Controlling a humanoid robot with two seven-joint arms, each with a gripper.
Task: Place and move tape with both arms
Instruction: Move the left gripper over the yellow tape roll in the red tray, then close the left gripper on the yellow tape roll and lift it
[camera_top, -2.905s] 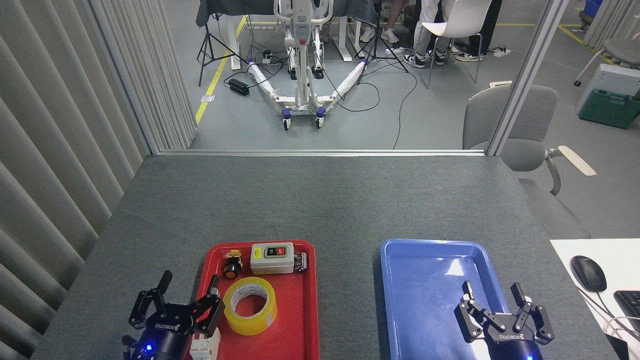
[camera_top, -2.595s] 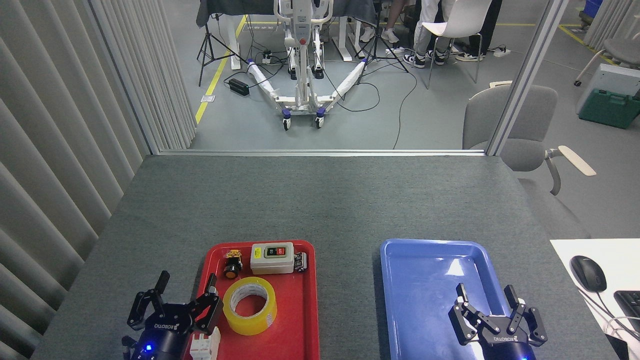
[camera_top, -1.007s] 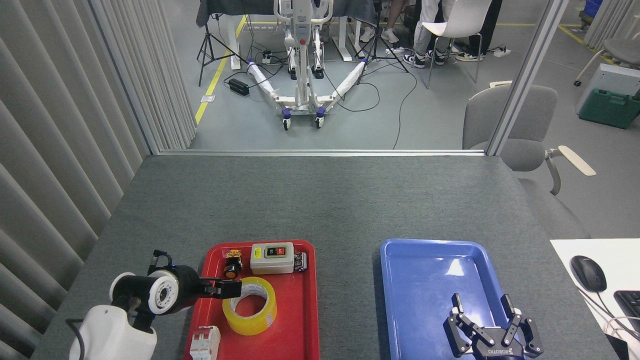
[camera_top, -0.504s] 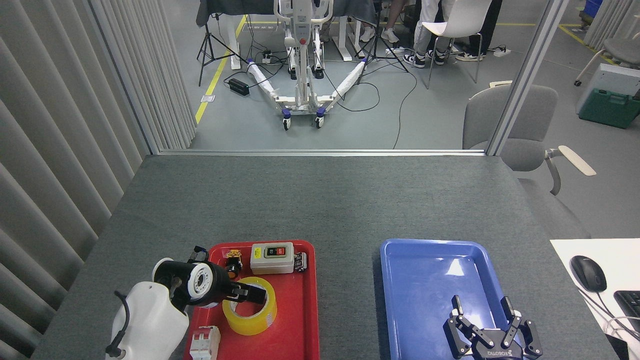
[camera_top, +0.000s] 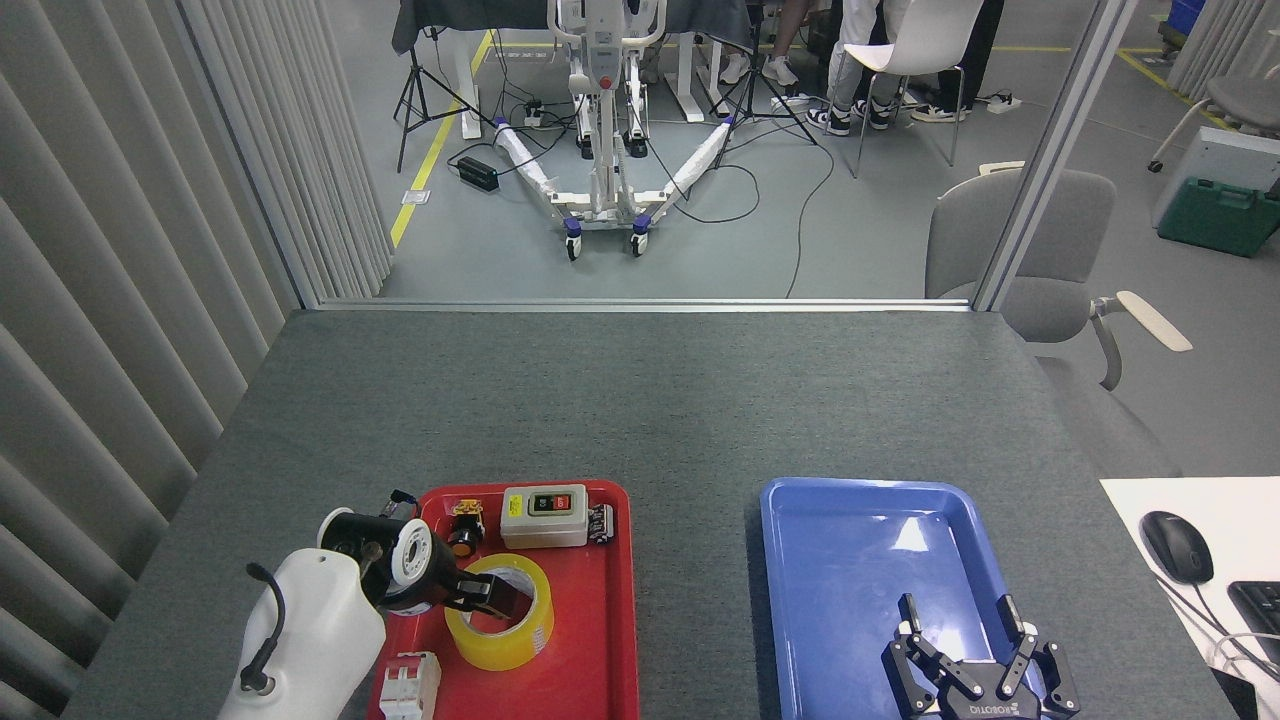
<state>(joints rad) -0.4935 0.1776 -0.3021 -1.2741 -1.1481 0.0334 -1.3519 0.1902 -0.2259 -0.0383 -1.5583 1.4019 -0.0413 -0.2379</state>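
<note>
Grey felt table (camera_top: 640, 400): work surface carrying two trays side by side, well apart.

Red tray (camera_top: 600, 650), left: source tray. Holds the tape (camera_top: 510, 630), a yellow translucent roll lying flat with its core hole facing up, near the tray's middle. That posture leaves the core open to a finger from above. Behind it stand a grey switch box (camera_top: 544, 516) with red and green buttons, a small black-and-orange push button (camera_top: 463, 530) and a small dark connector (camera_top: 600, 521). A white circuit breaker (camera_top: 408, 686) lies at the near corner.

Left gripper (camera_top: 490, 596): reaching down into the roll from above, dark fingers at the rim and core. It appears placed to pinch the wall of the roll, but whether it has closed on it I cannot tell from here.

Blue tray (camera_top: 800, 520), right: nothing in it; likely the receiving tray.

Right gripper (camera_top: 975, 675): fingers spread apart, holding nothing, hanging over the near end of the blue tray, seemingly waiting for its share of the job.
</note>
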